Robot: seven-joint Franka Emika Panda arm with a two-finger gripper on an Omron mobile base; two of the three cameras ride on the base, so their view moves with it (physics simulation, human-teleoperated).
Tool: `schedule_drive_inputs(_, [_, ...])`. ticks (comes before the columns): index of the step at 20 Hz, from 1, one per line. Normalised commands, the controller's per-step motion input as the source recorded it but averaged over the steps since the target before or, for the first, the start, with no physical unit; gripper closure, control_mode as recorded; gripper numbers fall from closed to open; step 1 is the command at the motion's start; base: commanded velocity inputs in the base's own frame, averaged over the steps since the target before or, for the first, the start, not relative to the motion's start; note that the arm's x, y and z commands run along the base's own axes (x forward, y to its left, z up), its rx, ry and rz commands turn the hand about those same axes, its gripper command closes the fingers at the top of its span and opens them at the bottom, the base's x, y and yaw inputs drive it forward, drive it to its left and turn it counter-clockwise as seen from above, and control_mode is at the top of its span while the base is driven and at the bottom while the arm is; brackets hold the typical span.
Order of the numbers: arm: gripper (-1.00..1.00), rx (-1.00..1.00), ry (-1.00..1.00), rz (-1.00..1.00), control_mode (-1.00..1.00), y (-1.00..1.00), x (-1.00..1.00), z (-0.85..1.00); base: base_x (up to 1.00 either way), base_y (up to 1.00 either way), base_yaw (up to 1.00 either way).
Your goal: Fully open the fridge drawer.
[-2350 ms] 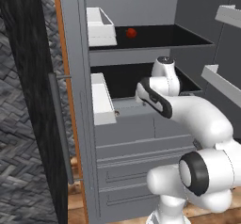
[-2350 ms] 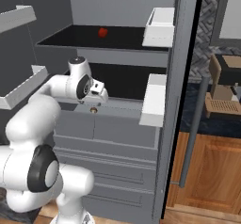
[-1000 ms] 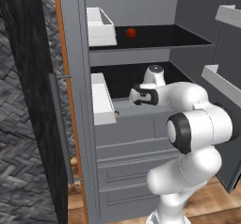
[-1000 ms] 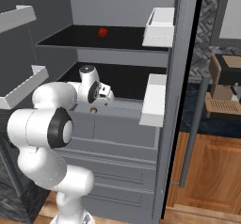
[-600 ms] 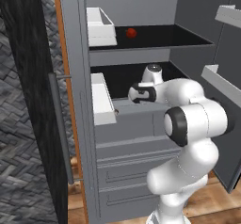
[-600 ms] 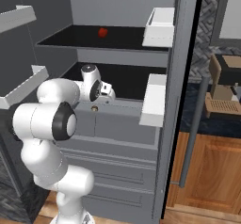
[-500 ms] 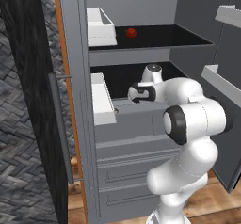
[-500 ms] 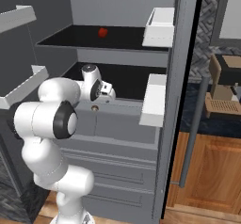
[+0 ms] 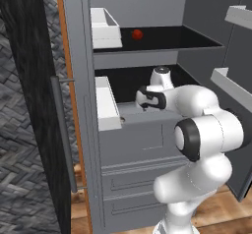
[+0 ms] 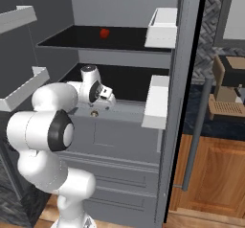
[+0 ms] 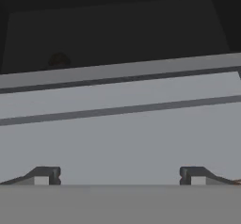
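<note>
Arm has swung in to mid-frame; fingers point(image 11: 48, 175) spread wide, empty, above fridge drawer point(image 9: 142, 137) top edge near small round item. Drawer pulled slightly, not fully open yet.

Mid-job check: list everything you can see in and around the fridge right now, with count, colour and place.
fridge drawer: 1, plain grey, below the lower shelf; small round brownish item inside, near its top edge
knobless grooved fronts: 2, grey, stacked under the drawer
shelves: 2, black, upper and lower
small round item: 1, red, back of upper shelf
door bins: 2 white on each open door, upper and lower
cabinet: 1, wooden, beside the right-hand door
gripper: 1, dark fingertips spread apart, facing the drawer's top edge; white arm in front of the fridge
</note>
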Motion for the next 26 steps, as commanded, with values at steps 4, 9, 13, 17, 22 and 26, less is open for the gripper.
schedule_drive_inputs(4, [-1.00,0.00,0.13,-0.04,-1.00,-0.12,-1.00,-0.60,0.00,0.00,0.00])
schedule_drive_inputs(9, [-1.00,0.00,0.16,-0.02,-1.00,-0.14,-1.00,-0.57,0.00,0.00,0.00])
schedule_drive_inputs(13, [-1.00,0.00,0.21,-0.01,-1.00,-0.07,-1.00,-0.57,0.00,0.00,0.00])
schedule_drive_inputs(17, [-1.00,0.00,0.17,-0.01,-1.00,-0.01,-1.00,-0.47,0.00,0.00,0.00])
schedule_drive_inputs(22, [-1.00,0.02,0.02,0.00,-1.00,0.00,-1.00,-0.05,0.00,0.00,0.00])
schedule_drive_inputs(26, [-1.00,0.06,-0.09,0.00,-1.00,0.00,-1.00,0.13,0.00,0.00,0.00])
